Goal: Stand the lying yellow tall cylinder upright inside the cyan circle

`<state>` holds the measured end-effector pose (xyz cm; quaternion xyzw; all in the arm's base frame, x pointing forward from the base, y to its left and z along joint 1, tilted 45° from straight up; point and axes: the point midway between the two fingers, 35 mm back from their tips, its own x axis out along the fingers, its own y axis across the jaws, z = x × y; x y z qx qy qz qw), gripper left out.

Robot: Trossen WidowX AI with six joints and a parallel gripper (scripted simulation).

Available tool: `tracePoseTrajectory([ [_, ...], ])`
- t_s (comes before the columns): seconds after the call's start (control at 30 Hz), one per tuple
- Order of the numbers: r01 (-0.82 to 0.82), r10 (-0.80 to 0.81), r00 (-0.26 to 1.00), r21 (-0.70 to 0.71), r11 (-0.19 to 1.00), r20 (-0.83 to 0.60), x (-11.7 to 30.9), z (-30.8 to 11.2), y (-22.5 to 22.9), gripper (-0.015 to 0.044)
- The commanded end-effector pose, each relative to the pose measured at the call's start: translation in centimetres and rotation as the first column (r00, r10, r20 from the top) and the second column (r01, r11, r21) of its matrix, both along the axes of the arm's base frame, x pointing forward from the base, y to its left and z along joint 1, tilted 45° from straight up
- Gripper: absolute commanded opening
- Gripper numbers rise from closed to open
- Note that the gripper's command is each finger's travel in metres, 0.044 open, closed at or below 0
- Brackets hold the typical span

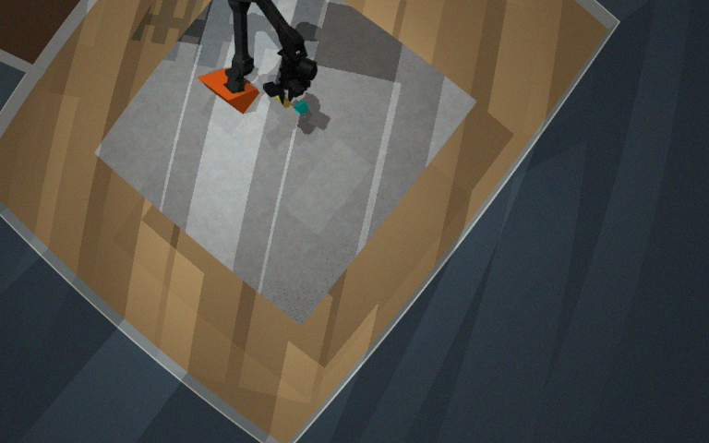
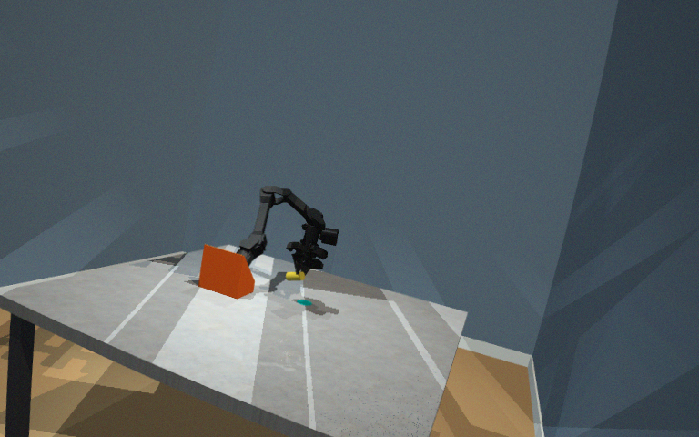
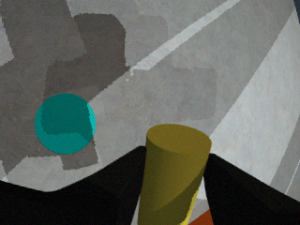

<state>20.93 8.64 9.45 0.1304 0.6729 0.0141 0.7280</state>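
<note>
The yellow tall cylinder (image 1: 286,103) (image 2: 293,276) (image 3: 171,183) is held between the fingers of my gripper (image 2: 302,274) (image 3: 175,157), which is shut on it. In the exterior view it lies about level, raised above the table. In the wrist view one round end faces up the frame and the other end is cut off by the lower edge. The cyan circle (image 1: 301,107) (image 2: 304,302) (image 3: 65,124) is flat on the table, partly in shadow. It is left of the cylinder's end in the wrist view. Nothing stands on it.
An orange wedge-shaped block (image 1: 225,89) (image 2: 221,273) stands on the grey table (image 1: 324,183) (image 2: 206,330), close to the arm's base. A small orange part (image 3: 203,219) shows at the bottom of the wrist view. Shadows and pale stripes cross the table.
</note>
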Motion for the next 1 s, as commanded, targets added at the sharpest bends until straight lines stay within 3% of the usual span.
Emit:
tracePoseTrajectory([
  [0.0,0.007,-0.006,1.0,-0.016,1.0,0.024,-0.01,0.02,-0.02,0.0105],
  [0.97,0.069,-0.05,0.983,-0.099,0.993,0.178,0.17,-0.14,0.0,0.0105],
])
